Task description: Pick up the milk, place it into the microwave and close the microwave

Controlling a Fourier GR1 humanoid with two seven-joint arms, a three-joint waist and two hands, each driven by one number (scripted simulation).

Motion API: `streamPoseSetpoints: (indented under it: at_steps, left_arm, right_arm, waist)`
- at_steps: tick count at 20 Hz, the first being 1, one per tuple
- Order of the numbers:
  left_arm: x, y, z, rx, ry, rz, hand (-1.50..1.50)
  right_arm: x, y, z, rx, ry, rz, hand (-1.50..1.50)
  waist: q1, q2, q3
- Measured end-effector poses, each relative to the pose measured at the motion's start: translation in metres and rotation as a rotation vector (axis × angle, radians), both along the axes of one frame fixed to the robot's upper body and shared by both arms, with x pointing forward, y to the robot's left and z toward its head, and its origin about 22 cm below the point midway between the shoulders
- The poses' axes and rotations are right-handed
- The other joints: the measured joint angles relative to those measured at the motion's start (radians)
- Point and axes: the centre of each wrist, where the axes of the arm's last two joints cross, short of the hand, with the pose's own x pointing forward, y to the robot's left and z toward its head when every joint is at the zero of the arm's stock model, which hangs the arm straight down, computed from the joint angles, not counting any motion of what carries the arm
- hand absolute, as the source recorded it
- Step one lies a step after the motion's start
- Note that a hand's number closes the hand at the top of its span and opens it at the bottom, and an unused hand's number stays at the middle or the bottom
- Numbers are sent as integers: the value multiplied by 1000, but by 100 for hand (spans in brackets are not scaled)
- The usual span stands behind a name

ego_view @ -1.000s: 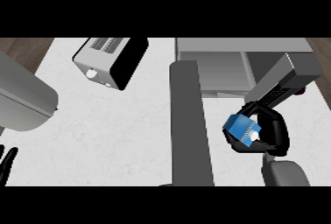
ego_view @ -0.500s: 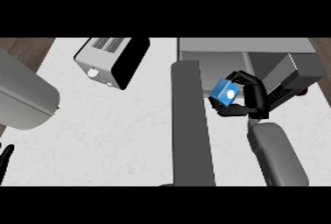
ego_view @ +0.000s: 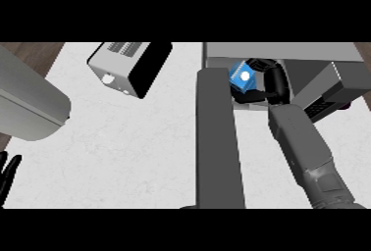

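Head view: the right hand [ego_view: 267, 83], in the upper right of the frame, has its fingers curled round the blue milk [ego_view: 243, 77], holding it at the mouth of the microwave [ego_view: 319, 59]. The microwave's open door [ego_view: 217, 137] runs down the middle of the frame, just left of the grey forearm. A toaster [ego_view: 130, 66] sits on the white tabletop [ego_view: 130, 162] at upper left. The left hand [ego_view: 9, 171] rests at the lower left edge, fingers straight.
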Motion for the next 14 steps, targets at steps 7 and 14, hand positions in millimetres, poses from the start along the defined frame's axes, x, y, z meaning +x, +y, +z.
streamPoseSetpoints:
  at_steps: [7, 14]
  left_arm:
    - [13, 0, 4, -2, -15, -31, -150]
    - [22, -10, 7, 2, -38, -67, -150]
  right_arm:
    - [18, -1, 11, -69, -35, -44, 150]
    - [32, -8, 34, -166, -56, -125, 150]
  waist:
    - [25, 13, 2]
    - [60, 30, 3]
